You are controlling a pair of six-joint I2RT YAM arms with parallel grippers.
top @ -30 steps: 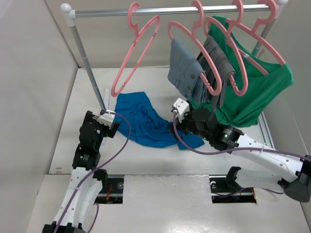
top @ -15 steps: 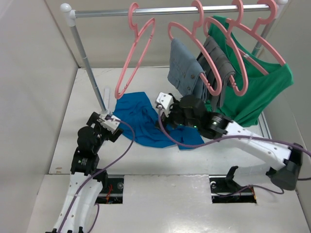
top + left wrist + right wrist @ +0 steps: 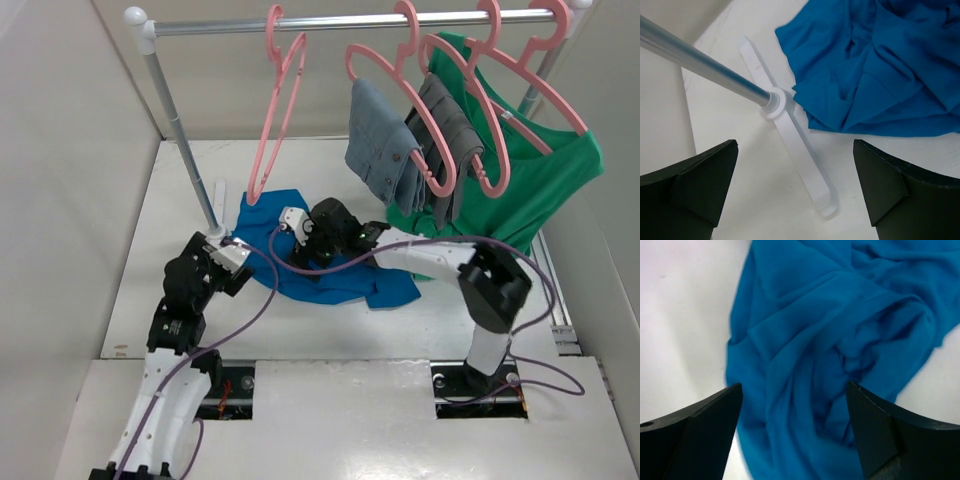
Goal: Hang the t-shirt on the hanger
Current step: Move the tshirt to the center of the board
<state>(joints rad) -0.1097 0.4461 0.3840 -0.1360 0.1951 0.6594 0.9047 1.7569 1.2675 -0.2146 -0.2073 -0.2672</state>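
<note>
The t-shirt (image 3: 345,283) is a plain royal-blue knit, soft and matte, lying crumpled on the white table (image 3: 180,190) just right of the rack's post (image 3: 705,65). It is bunched into deep folds and ridges, and one hemmed edge curls over near the rack's foot (image 3: 795,150), a flat white plastic strip with rounded ends. The post is smooth, shiny metal tube set in a round white collar on that foot. The hanger (image 3: 276,110) is thin pink plastic with a curved hook. It hangs bare at the left end of the metal rail (image 3: 340,22) and is seen almost edge-on, with its lower tip above the shirt's far edge. Further right on the rail, alike pink hangers carry folded grey garments (image 3: 385,140) and a green shirt (image 3: 540,190). The left gripper (image 3: 795,200) sits low beside the shirt's left edge, its dark, blunt, wedge-shaped fingers spread wide around nothing, with the foot and bare table between them. The right gripper (image 3: 795,440) is over the middle of the shirt, fingers likewise parted with blue folds between them. The left gripper does not touch the cloth; whether the right one does cannot be told.
</note>
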